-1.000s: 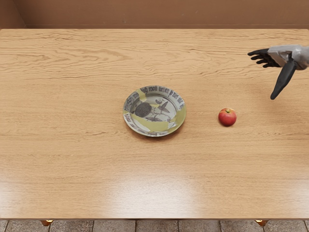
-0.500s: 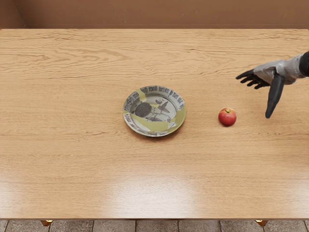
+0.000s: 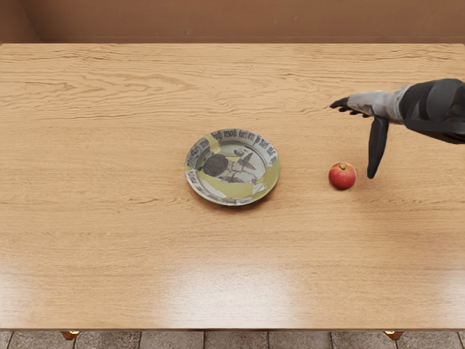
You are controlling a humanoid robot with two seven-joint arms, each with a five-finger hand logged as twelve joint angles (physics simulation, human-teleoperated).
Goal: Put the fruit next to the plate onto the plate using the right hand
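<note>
Red round apple (image 3: 341,176) | just beside thumb of right hand (image 3: 374,109) | fingers spread, empty, judged pre-grasp | patterned round ceramic plate (image 3: 195,178) farther left

The bench (image 3: 109,240) is bare wood on every side of the apple (image 3: 342,176). The strip between the apple and the plate (image 3: 232,177), well apart to its left, gives an open path. The right hand (image 3: 372,109), fingers spread, hangs just beside the apple's right side, not touching it.
</note>
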